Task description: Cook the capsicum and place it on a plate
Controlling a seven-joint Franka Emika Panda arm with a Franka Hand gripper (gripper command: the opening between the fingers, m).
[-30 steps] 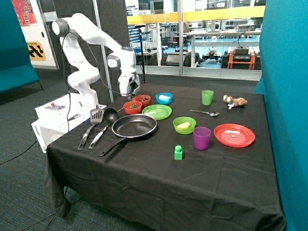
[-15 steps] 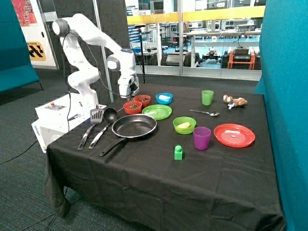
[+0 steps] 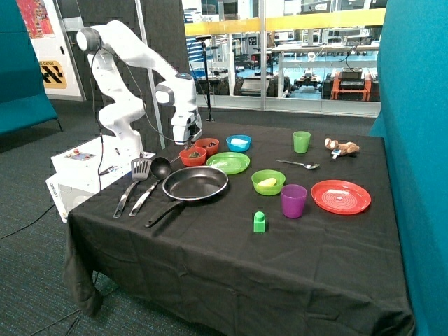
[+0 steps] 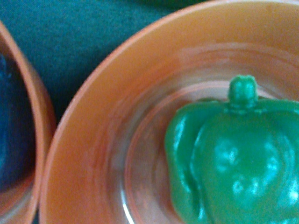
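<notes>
The capsicum (image 4: 233, 158) is a dark green lumpy toy with a short stem. It lies in a red bowl (image 4: 93, 116), and in the outside view it shows as a dark spot (image 3: 192, 153) inside that bowl (image 3: 193, 161). My gripper (image 3: 187, 138) hangs just above this bowl, pointing down at the capsicum. The black frying pan (image 3: 195, 183) is empty, in front of the bowl. The flat lime-green plate (image 3: 228, 163) lies beside the bowl and has nothing on it.
A second red bowl (image 3: 207, 145) and a blue bowl (image 3: 239, 143) stand behind. A spatula (image 3: 131, 183) and ladle (image 3: 152, 176) lie beside the pan. Also on the table are a lime bowl (image 3: 268, 182) with a yellow piece, a purple cup (image 3: 293, 201), a green block (image 3: 260, 222), a red ridged plate (image 3: 341, 197), a green cup (image 3: 302, 141) and a spoon (image 3: 297, 164).
The wrist and gripper have moved slightly down and now hang above the red bowl with the capsicum. Nothing on the table has moved.
</notes>
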